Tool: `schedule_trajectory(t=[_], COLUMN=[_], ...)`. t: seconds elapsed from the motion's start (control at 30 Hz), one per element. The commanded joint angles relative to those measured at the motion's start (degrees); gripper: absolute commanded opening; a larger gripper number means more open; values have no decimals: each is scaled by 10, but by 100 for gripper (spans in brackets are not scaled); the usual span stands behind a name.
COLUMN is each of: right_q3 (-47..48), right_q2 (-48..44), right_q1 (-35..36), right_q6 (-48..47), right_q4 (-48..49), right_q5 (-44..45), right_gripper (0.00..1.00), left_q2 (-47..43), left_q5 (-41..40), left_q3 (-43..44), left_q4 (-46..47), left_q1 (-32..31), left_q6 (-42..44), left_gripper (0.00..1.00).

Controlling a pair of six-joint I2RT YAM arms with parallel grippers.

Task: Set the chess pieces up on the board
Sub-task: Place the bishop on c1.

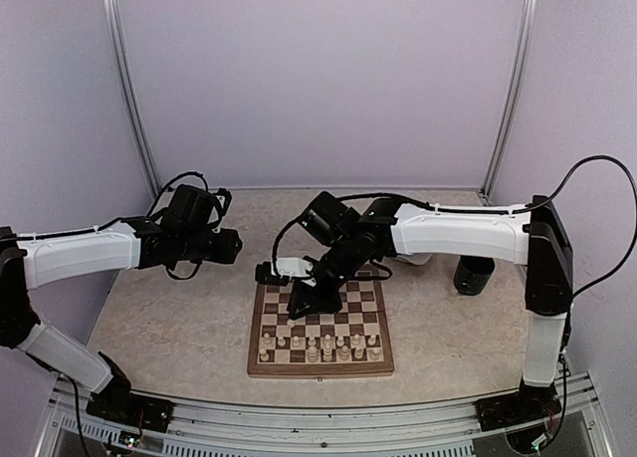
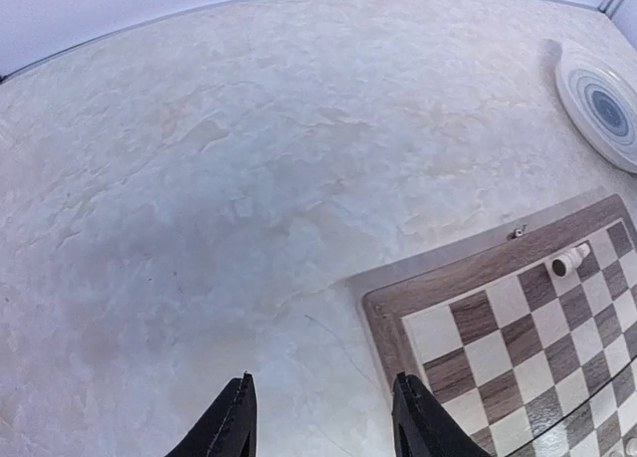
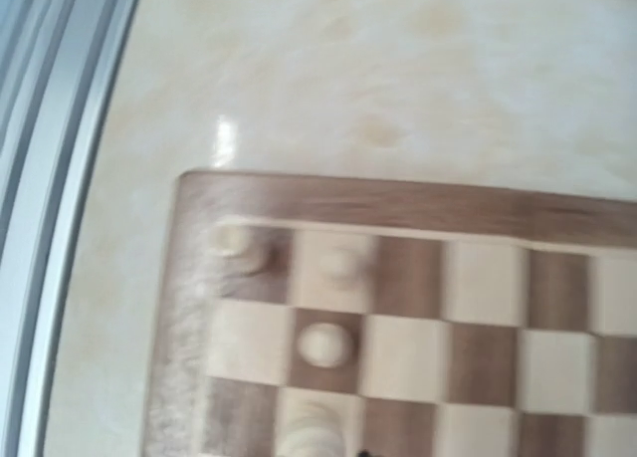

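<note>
**Top view, left to right.** Two arms, one board [image 1: 320, 369] and one dark cylinder [image 1: 474, 275] share a marbled table [image 1: 169, 318]. The left arm stretches level from the left edge, well apart from the board. The left gripper [image 1: 231, 246] points toward the centre, above bare table. The board lies mid-table, near the front edge. The chess pieces [image 1: 328, 347] stand in its two nearest rows. Roughly a dozen can be counted, though they are small and crowded, so the tally is uncertain. The right arm rises from its base at the right, bends at the elbow and reaches leftward and down over the far half of the board. The right gripper [image 1: 299, 308] hangs low over the board's left side, fingers closed. Whether anything is pinched between them cannot be told. The arm hides several far squares.

**Left wrist view.** Two dark fingers [image 2: 231, 427] are partly spread, with only bare table between them. Two corners of the board show. One pale piece [image 2: 568, 264] sits on a square beside the board's border. One ringed plate [image 2: 569, 89] is cut off by the right edge.

**Right wrist view.** The frame is blurred. Another board corner shows with four pale pieces, the lowest cut off by the bottom edge. The fingers cannot be made out.
</note>
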Motion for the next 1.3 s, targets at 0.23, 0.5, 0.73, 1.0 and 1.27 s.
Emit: schedule_trajectory(t=[0.23, 0.5, 0.73, 1.0, 1.27], right_q3=[11, 28, 31, 34, 33], right_q2=[40, 66, 76, 75, 80], right_q1=[121, 130, 134, 140, 143], right_q6=[-80, -76, -75, -79, -83], right_q4=[-53, -65, -65, -69, -74], right_q5=[207, 221, 218, 206, 196], right_gripper=[1, 1, 4, 6, 8], left_q2=[-61, -62, -57, -50, -43], left_q5=[-70, -80, -84, -82, -82], left_q3=[-58, -54, -51, -50, -48], left_q4=[28, 23, 19, 17, 15], left_q1=[-8, -29, -36, -40, -42], left_q6=[-8, -4, -3, -3, -3], left_gripper=[48, 49, 49, 49, 50])
